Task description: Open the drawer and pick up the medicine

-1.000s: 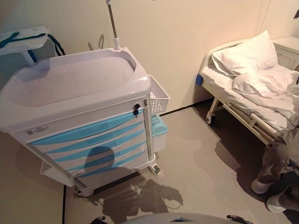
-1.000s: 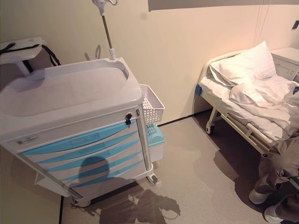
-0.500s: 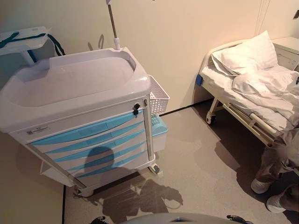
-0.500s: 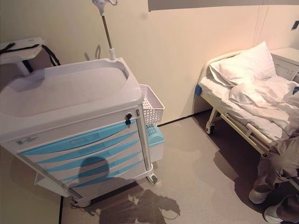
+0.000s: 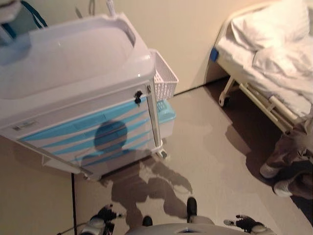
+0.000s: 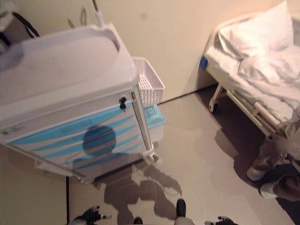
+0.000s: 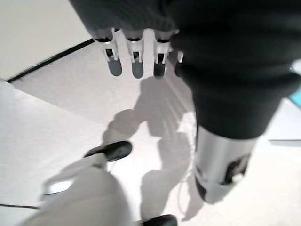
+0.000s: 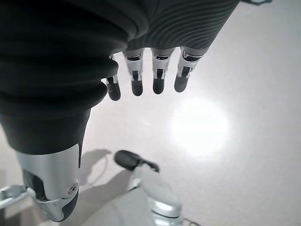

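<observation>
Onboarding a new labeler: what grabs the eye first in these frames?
The white cart with blue drawers, all shut, by the wall on the robot's left. On the right, a bed with a pillow and a person's shoes beside it. Both hands, left hand and right hand, hang low and hold nothing.

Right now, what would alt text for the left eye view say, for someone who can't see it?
A white medical cart with light-blue drawers, all shut, stands against a wall, a white basket on its side. The robot's left hand and right hand hang low at the bottom edge, holding nothing. A bed with white bedding stands at the right.
</observation>
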`<state>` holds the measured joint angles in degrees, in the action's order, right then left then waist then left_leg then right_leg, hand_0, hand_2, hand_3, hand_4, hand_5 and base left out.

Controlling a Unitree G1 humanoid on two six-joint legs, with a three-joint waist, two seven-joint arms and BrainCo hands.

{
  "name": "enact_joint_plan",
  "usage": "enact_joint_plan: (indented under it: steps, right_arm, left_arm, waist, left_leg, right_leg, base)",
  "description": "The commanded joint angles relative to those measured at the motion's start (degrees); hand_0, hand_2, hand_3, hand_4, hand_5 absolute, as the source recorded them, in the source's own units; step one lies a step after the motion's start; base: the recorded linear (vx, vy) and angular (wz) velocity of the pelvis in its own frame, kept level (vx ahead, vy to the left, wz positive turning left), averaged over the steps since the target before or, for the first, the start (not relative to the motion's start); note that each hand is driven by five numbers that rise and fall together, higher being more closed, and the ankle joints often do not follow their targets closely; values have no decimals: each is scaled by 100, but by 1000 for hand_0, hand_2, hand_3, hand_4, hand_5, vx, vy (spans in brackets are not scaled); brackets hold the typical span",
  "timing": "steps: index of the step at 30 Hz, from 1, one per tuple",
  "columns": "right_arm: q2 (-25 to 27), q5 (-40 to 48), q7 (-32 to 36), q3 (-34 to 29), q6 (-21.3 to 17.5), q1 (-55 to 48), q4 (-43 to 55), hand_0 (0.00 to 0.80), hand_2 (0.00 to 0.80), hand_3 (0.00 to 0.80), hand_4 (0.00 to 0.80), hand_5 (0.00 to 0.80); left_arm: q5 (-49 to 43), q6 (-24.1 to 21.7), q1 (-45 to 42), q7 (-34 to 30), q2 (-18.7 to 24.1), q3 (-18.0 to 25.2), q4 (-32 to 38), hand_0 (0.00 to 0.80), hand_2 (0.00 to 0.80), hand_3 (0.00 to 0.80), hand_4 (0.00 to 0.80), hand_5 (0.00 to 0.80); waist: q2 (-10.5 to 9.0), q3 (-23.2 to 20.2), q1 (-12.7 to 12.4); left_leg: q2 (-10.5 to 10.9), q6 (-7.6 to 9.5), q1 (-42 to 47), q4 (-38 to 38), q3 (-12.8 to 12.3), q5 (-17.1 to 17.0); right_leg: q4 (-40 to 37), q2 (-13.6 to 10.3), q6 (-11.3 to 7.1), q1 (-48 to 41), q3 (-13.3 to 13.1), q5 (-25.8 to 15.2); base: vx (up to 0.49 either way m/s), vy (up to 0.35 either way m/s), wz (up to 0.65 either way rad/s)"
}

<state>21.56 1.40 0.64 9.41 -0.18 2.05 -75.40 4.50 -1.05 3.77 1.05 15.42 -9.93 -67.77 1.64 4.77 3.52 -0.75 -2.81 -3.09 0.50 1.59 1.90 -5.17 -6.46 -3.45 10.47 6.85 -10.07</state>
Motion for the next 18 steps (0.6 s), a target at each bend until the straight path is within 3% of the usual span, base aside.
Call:
enact_joint_plan:
  steps: [1,4,8,18]
  right_arm:
    - [103,178,-163,192,-129,376,-206,0,0,0,0,0]
    - [130,258,-187,200,-151,464,-103,0,0,0,0,0]
    - [136,265,-188,175,-167,428,-86,0,0,0,0,0]
    - [164,330,-263,289,-196,552,78,0,0,0,0,0]
  left_arm:
    - [661,-255,446,177,353,183,416,0,0,0,0,0]
    - [966,-339,731,281,497,204,909,0,0,0,0,0]
    - [1341,-409,1022,424,617,349,1216,0,0,0,0,0]
    - [2379,-733,1492,733,583,616,2250,0,0,0,0,0]
  waist:
    - [-307,368,92]
    - [-367,670,127]
    - [-383,602,174]
    - [-418,547,238]
  left_leg:
    - [182,159,-883,-168,61,-440]
    - [267,177,-1575,-998,82,-254]
    - [353,169,-2355,-1733,172,-56]
    - [355,189,-3303,-2281,255,9]
  right_leg:
    - [599,46,-315,262,-64,369]
    - [1380,8,-215,915,-58,620]
    - [2058,-21,-147,1610,-64,819]
    - [2670,-25,-78,2562,-88,974]
  base:
    - [-274,16,-1]
    - [-240,1,5]
    - [-103,-19,8]
    - [-82,-10,2]
